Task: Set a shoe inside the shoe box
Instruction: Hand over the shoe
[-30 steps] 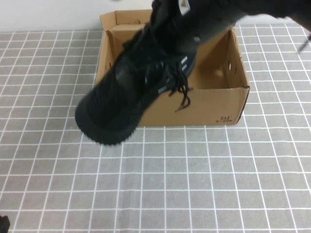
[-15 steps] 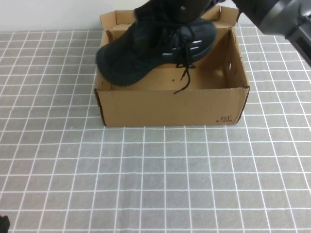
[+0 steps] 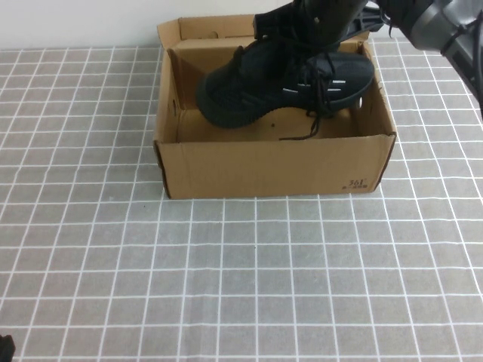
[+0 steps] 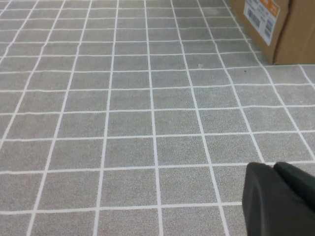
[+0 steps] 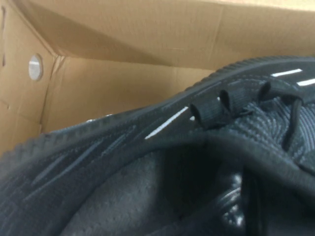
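The right gripper (image 3: 321, 19) hangs over the far right part of the shoe box (image 3: 272, 170), clamped on the collar of the shoe (image 3: 287, 83); its fingers are buried in the black knit, so only the dark arm above them shows clearly in the high view. Below the gripper the shoe is carried inside the open top of the box, toe pointing toward the box's right side and heel toward the box's left half, tilted a little downward, with its sole not clearly resting on the box floor. A loose lace end (image 3: 302, 134) dangles beneath the gripper, just behind the front wall. The right wrist view looks straight into the shoe's grey-lined opening (image 5: 147, 196), with the lace loops (image 5: 216, 105) and a white dash mark (image 5: 166, 122) close by, and beyond them the inner cardboard wall with one round hole (image 5: 35, 67). Around the gripper stand the raised rear flaps (image 3: 215, 29) and the right side wall (image 3: 381, 98), the latter close to the shoe's toe. The left gripper (image 4: 278, 199) sits well away from the box, pressed closed and carrying nothing, low over the grey tiled table (image 4: 128, 123), with only a labelled corner of the box (image 4: 268, 22) far ahead of it
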Controlling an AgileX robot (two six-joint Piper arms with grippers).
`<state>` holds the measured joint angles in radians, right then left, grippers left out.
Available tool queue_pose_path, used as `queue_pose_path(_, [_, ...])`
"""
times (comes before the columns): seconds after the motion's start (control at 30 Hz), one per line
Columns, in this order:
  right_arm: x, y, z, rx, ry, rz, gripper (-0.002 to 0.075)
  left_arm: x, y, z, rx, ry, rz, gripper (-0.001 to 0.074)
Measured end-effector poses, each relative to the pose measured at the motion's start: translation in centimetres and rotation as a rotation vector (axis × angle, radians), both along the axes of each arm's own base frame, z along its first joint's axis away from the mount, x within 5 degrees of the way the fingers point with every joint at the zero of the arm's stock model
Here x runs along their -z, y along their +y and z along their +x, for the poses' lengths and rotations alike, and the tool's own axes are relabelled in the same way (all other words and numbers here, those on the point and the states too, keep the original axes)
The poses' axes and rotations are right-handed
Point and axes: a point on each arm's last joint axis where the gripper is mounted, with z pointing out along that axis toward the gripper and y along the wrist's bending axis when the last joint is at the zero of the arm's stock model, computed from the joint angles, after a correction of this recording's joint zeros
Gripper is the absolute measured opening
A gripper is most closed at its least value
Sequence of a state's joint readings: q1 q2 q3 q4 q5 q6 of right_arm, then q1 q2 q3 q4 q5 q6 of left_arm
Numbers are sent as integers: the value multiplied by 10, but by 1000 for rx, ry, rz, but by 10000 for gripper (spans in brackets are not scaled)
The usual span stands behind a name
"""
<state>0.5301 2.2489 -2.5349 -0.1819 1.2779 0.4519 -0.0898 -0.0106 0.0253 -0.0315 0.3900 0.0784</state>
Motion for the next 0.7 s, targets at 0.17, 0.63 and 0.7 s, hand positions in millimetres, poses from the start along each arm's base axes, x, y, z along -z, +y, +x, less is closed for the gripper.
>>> queue_pose_path(0.17, [6, 1, 5, 3, -1, 9, -3, 0, 0, 0, 0, 0, 0, -1])
queue_pose_path(0.63, [8, 3, 3, -105, 14, -27, -3, 0, 0, 0, 0, 0, 0, -1])
queue_pose_path(0.7, [8, 3, 2, -119, 13, -32, -3, 0, 0, 0, 0, 0, 0, -1])
